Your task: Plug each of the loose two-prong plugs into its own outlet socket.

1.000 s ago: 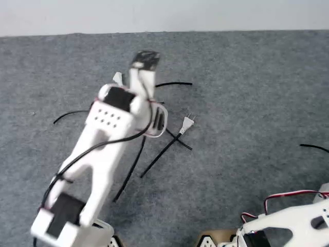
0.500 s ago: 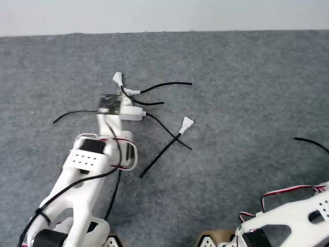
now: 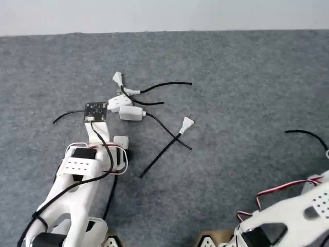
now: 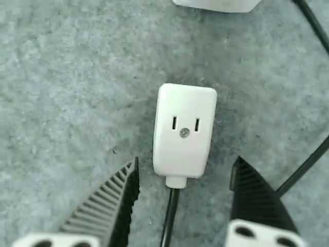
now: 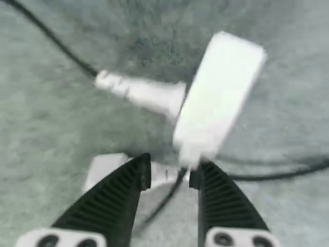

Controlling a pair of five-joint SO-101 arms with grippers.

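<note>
So your left jaws are spread wide with nothing in them, hanging right over the cord end of a white socket (image 4: 185,128) that lies face-up on the grey surface (image 4: 61,77), both slots showing and its black cord (image 4: 169,216) running back between the jaws. Your right jaws are only a little apart, not clamped on anything, with a thin cord (image 5: 170,193) in the gap and, just past the tips, a socket block (image 5: 221,92) with a white plug (image 5: 141,92) butted into its side. From above, one loose plug (image 3: 187,123) lies on its own, apart from the left arm (image 3: 82,180).
</note>
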